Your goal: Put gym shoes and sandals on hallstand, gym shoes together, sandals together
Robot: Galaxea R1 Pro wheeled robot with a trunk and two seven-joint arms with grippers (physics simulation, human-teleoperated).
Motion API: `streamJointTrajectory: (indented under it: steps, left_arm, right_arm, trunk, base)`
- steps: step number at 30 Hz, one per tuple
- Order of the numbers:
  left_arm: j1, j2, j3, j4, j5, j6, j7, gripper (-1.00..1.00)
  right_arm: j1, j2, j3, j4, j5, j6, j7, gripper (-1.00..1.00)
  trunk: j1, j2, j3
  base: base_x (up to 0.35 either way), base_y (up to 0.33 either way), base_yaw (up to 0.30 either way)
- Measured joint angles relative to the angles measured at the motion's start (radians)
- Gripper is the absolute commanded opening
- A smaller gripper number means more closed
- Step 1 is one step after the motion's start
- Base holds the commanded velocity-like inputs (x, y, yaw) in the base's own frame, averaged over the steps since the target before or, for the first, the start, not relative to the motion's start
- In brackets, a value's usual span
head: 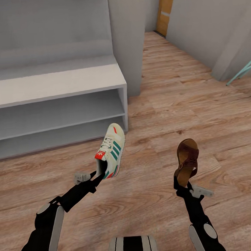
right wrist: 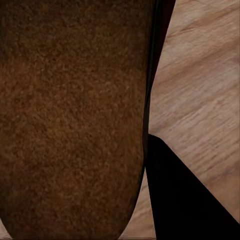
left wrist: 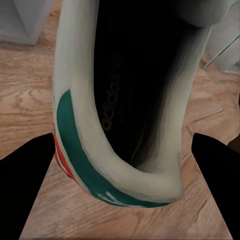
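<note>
A cream-white gym shoe [head: 111, 150] with green stripes and a red tongue hangs above the corridor floor [head: 158, 112], held at its heel by my left gripper [head: 99, 174]. Up close its dark opening and white collar [left wrist: 125, 100] sit between black fingers [left wrist: 25, 190]. My right gripper [head: 180, 184] is shut on the heel end of a dark brown sandal [head: 187, 162], lifted and pointing away from me. Its brown footbed [right wrist: 70, 115] lies against a black finger [right wrist: 185, 195]. The pale grey hallstand [head: 56, 85] stands ahead at the left with two open shelf slots.
A grey wall pillar [head: 129, 39] stands right of the hallstand. The corridor runs back to a wooden door [head: 165, 11]. A teal-framed object [head: 243, 72] leans at the far right wall. My base [head: 133, 247] shows at the bottom edge.
</note>
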Motion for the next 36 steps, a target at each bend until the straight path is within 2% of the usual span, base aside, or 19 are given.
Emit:
streamJointTrajectory:
  steps: [15,22,25,29,33,36]
  left_arm:
    - [0.000,0.000,0.001,0.001,0.000,0.000,0.001,-1.00]
    - [0.000,0.000,0.006,0.001,-0.002,0.000,0.001,-1.00]
    - [0.000,0.000,0.033,0.001,-0.002,-0.001,0.002,-1.00]
    - [0.000,0.000,0.087,0.000,-0.010,-0.001,0.007,-1.00]
    - [0.000,0.000,0.114,0.000,-0.016,0.000,0.014,-1.00]
    - [0.000,0.000,0.128,0.000,-0.019,-0.001,0.044,-1.00]
  right_arm:
    - [0.000,0.000,0.000,0.000,0.000,0.000,0.000,-1.00]
    - [0.000,0.000,0.000,0.000,0.000,0.000,0.000,-1.00]
    - [0.000,0.000,0.000,0.000,0.000,0.000,0.000,-1.00]
    - [0.000,0.001,0.000,0.001,0.000,0.000,0.000,-1.00]
    - [0.000,0.001,0.000,0.002,0.000,0.000,0.000,-1.00]
    - [0.000,0.001,0.000,0.002,0.000,0.000,0.000,-1.00]
  trunk:
    - [0.000,0.000,0.000]
    - [0.000,0.000,-0.006]
    - [0.000,0.000,-0.009]
    - [0.000,0.000,-0.013]
    - [0.000,0.000,-0.017]
    - [0.000,0.000,-0.020]
  base:
    - [-0.112,0.103,0.004]
    - [-0.002,0.002,0.188]
    - [0.000,0.000,0.210]
    - [0.000,0.000,0.211]
    - [0.000,0.000,0.212]
    - [0.000,0.000,0.212]
